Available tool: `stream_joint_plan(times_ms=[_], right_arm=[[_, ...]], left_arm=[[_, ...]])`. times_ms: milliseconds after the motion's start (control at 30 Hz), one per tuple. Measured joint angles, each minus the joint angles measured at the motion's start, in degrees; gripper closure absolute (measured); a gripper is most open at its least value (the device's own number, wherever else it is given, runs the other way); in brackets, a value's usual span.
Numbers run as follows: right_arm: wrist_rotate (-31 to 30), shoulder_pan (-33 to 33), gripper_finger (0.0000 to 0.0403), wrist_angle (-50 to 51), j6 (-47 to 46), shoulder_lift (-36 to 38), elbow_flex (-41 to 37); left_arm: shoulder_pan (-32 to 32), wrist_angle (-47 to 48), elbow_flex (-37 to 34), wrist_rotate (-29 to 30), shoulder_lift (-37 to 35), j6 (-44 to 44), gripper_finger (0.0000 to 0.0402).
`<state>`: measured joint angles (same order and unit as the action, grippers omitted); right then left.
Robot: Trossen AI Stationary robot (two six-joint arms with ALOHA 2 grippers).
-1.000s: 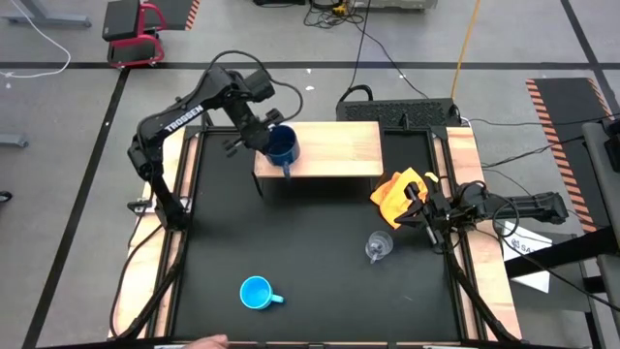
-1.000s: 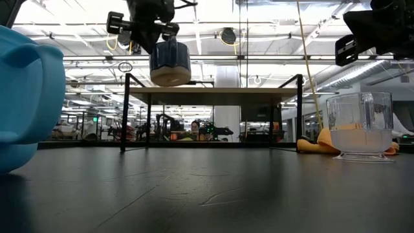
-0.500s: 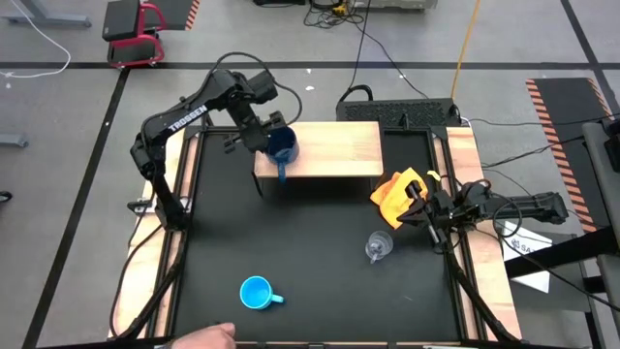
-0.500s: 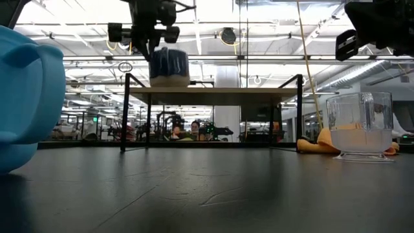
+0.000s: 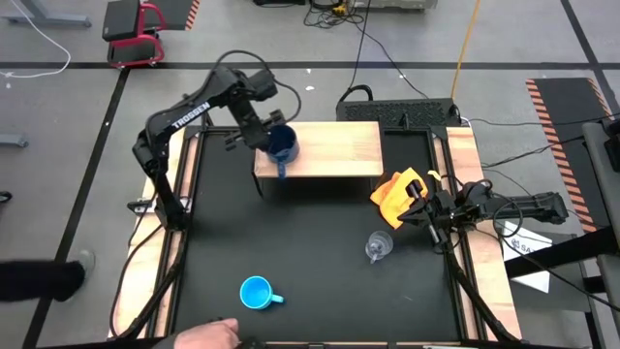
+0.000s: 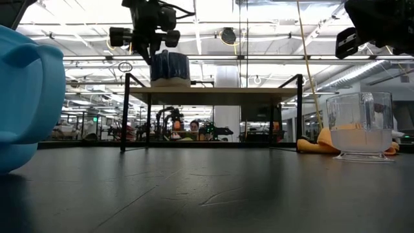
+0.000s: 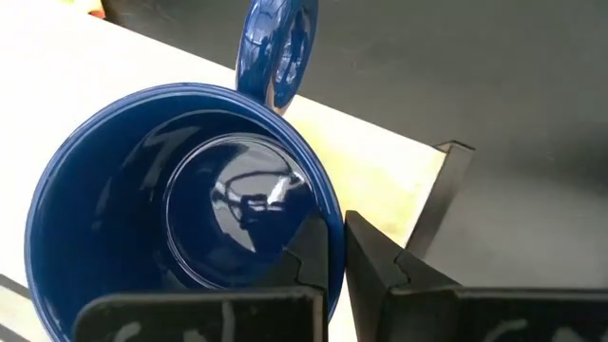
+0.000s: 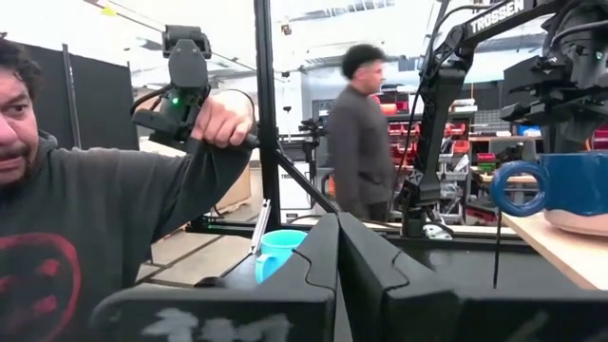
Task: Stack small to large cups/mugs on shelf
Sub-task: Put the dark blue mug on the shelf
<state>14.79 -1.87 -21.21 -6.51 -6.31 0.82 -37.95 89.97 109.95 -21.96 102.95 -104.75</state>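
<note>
The navy-blue mug [image 5: 282,145] stands on the left end of the shelf's wooden top [image 5: 334,147], its handle [image 5: 284,172] toward the table's near edge. My left gripper [image 5: 263,136] is shut on the mug. The sky-blue mug [image 5: 256,292] stands near the table's front edge. The clear glass cup [image 5: 378,246] stands right of centre. My right gripper [image 5: 418,215] is shut and empty at the table's right edge, just beyond the glass cup. My left gripper pinches the navy mug's rim wall [image 7: 332,249], one finger [image 7: 306,255] inside the mug and one [image 7: 378,258] outside, about a quarter turn round from the handle [image 7: 280,52]. The fingers come from above, slanting in from the far left. The mug stands upright, its base [image 6: 170,82] on the shelf.
An orange-yellow cloth [image 5: 402,192] lies right of the shelf, close to my right gripper. A person's hand [image 5: 208,336] shows at the table's near edge. People stand beyond the table in the right wrist view [image 8: 361,142]. The shelf's right half is bare board.
My left gripper has gone down and a little toward the far edge with the navy mug. The mug, earlier tipped and clear above the shelf, now stands upright on the shelf's left end. The hand at the near edge has come farther in.
</note>
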Motion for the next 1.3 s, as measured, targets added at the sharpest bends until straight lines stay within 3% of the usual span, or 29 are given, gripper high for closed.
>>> stream_joint_plan(times_ms=[1300], right_arm=[[-0.01,0.02,0.0403,0.52,2.1,-0.07,0.01]], left_arm=[[1.12,-0.23,-0.14,0.54,2.43,-0.24,0.0388]])
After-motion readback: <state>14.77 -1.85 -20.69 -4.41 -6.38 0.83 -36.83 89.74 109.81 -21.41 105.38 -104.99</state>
